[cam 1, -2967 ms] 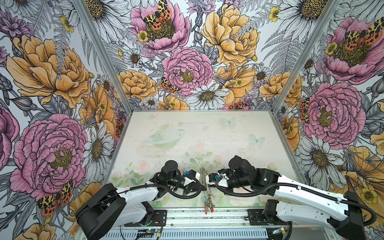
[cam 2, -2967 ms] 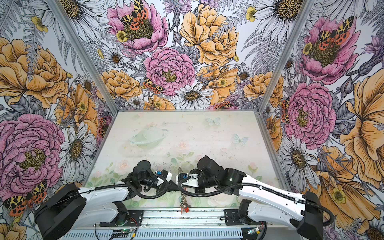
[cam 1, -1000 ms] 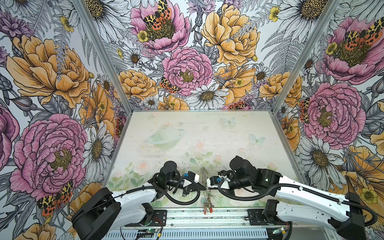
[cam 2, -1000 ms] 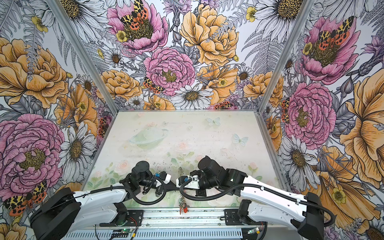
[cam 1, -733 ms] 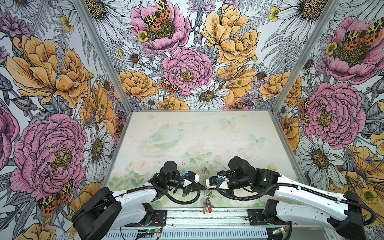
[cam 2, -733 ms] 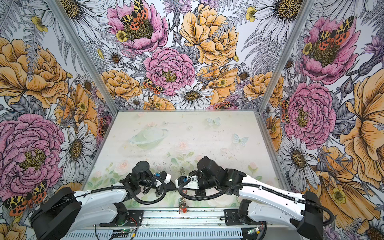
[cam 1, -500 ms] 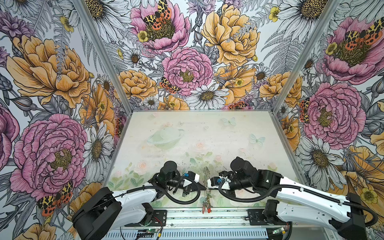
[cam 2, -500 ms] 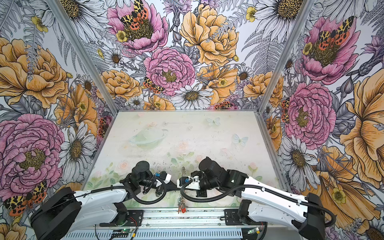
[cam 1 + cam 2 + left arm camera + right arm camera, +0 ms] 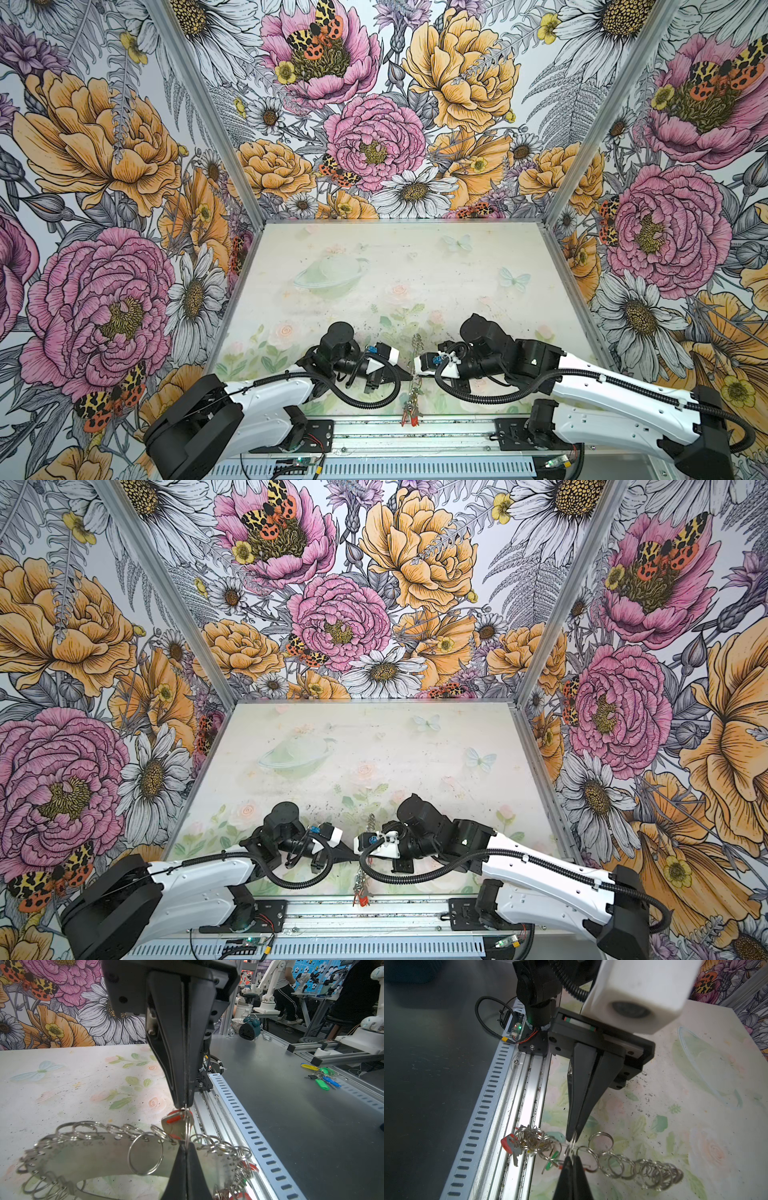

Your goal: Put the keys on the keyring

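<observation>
Keyring (image 9: pixel 93 1157) — broad face to the left wrist view, edge-on in both top views, near the front edge of the table (image 9: pixel 374 257). Pinched at one wire ring (image 9: pixel 188 1128) at its fringe by the left fingers (image 9: pixel 182 1159) and the right fingers (image 9: pixel 180 1093), each pair closed on it, tips facing. Behind that ring, a key (image 9: pixel 176 1126) with a red head. More keys (image 9: pixel 512 1147) bunched at the band's near end — over the aluminium rail (image 9: pixel 517 1095), a red tag among them
</observation>
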{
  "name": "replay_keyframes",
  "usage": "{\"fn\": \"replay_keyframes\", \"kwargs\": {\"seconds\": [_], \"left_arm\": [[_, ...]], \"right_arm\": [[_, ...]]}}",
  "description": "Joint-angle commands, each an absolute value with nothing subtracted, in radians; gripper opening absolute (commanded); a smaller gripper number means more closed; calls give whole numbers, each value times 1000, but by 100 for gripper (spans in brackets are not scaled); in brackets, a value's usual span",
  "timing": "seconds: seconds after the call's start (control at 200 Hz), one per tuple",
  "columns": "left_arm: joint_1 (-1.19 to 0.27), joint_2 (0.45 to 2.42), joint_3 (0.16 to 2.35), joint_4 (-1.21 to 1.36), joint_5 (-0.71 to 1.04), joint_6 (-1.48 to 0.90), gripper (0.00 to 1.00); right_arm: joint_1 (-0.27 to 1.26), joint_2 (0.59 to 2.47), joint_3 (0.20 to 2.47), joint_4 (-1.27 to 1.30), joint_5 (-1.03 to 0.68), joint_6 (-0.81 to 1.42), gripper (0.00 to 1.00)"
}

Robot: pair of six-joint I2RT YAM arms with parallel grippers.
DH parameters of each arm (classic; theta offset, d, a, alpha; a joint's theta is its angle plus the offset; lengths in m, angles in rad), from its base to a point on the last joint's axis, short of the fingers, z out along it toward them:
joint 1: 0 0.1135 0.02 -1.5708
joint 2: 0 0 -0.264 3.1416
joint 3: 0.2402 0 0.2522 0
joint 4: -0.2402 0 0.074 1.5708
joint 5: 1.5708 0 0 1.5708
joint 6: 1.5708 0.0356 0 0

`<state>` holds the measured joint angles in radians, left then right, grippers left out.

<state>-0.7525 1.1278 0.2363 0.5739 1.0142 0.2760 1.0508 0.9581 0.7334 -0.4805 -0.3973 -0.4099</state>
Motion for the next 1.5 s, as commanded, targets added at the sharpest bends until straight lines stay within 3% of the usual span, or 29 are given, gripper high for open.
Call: {"fn": "replay_keyframes", "kwargs": {"seconds": [0.0, 1.496], "left_arm": [[-752, 1131, 239, 635, 1048, 268, 0], [-753, 1165, 252, 650, 1085, 239, 0]], "right_arm": [[1059, 966, 732, -471, -410, -411, 0], [1090, 972, 722, -451, -366, -402, 0]]}}
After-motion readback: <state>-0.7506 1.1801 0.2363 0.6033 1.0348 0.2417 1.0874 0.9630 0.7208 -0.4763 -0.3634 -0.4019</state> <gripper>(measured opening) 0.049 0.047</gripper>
